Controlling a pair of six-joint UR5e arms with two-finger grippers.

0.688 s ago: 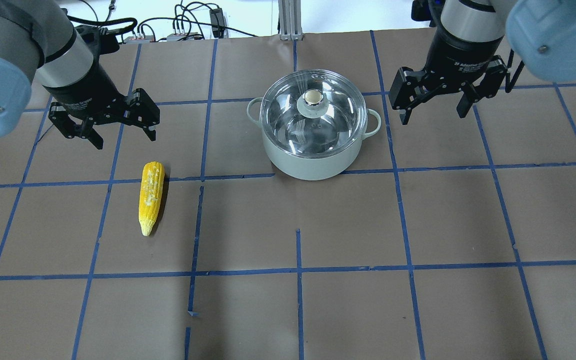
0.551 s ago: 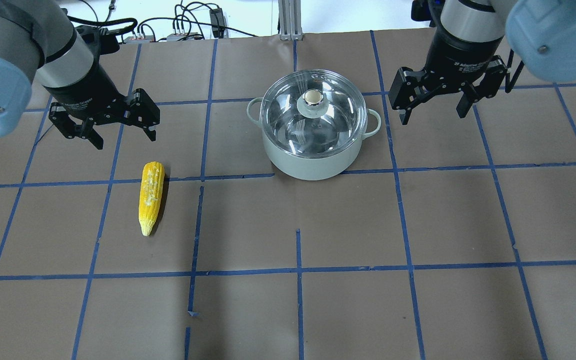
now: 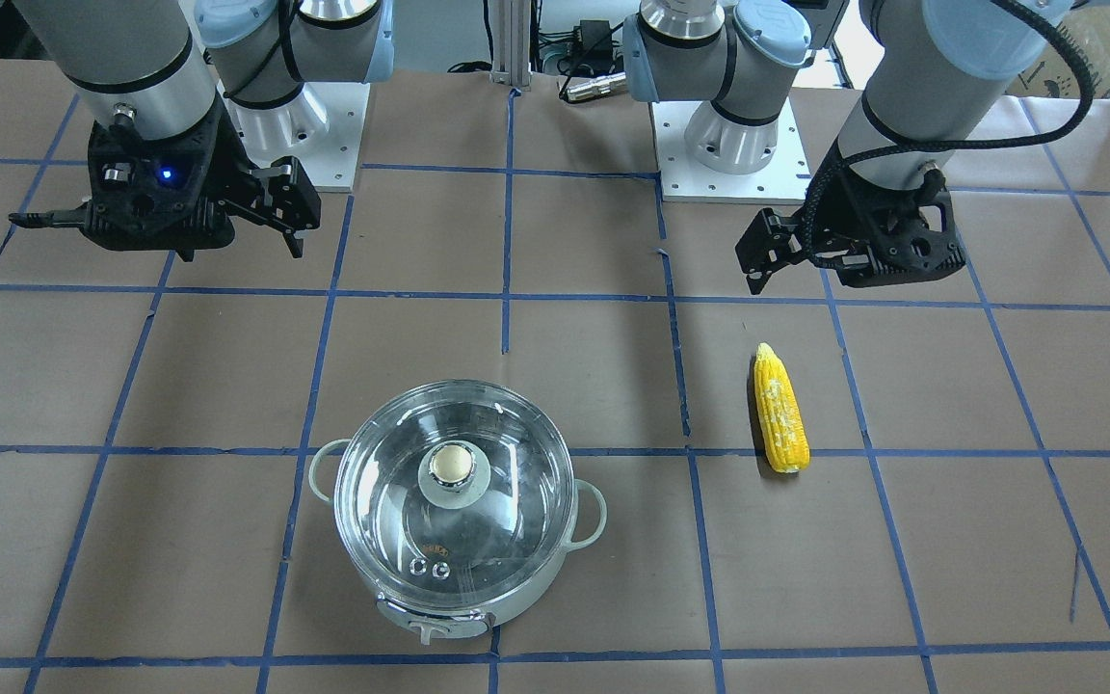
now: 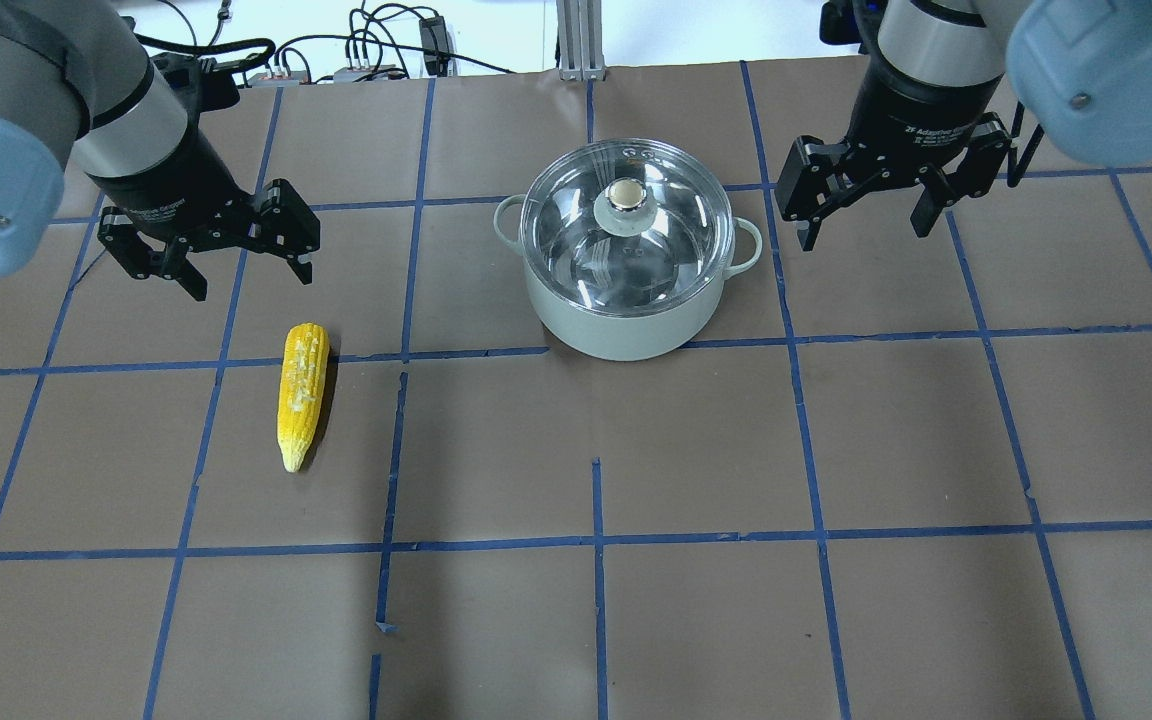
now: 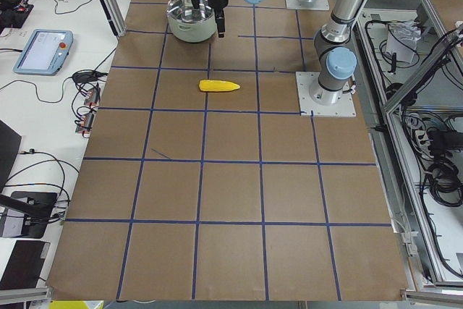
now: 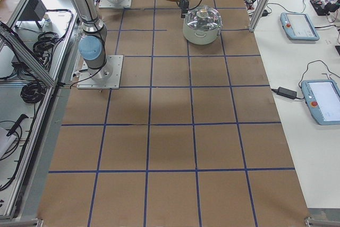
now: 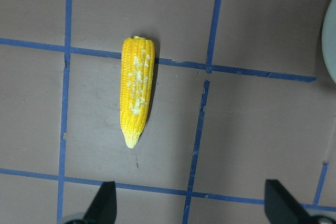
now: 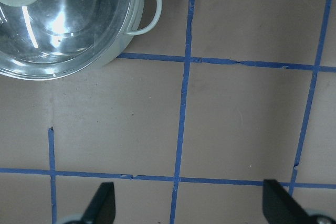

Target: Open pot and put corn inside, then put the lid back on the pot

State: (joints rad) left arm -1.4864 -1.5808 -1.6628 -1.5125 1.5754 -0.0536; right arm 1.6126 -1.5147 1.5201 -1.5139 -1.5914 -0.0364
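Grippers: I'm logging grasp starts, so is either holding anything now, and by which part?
Nothing is held. The left gripper and right gripper are open and empty; the corn lies on the table, the lid sits on the pot.

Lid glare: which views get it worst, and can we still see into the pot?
Overhead exterior: white streaks on the lid, yet the steel floor of the pot shows through. Right wrist-mounted: strongest bright patch on the glass, image sharp. Exterior front-facing: mild reflections only. Left wrist-mounted: no lid in frame; corn crisp, thin shadow along its right side.
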